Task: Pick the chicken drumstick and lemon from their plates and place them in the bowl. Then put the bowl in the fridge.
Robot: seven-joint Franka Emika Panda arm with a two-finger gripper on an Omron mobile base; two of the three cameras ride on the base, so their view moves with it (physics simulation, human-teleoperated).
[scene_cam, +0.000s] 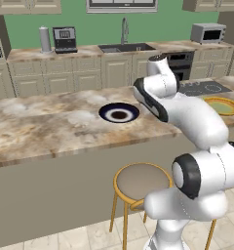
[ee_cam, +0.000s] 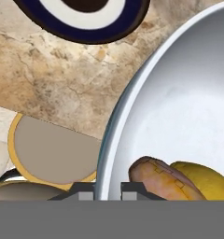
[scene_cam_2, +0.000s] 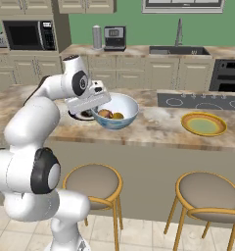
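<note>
Inside: golden drumstick [ee_cam: 160,179], yellow lemon [ee_cam: 202,179]

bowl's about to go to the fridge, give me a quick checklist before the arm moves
1. Chicken drumstick in the bowl: ok.
2. Lemon in the bowl beside it: ok.
3. Pincer shut on the bowl's rim, one finger on each side of the wall: ok.
4. Bowl level enough to carry: ok, slightly tilted in the right base view, food sits low.
5. Navy plate and yellow plate bare: ok.
6. Path to the fridge, door open: cannot tell.
</note>
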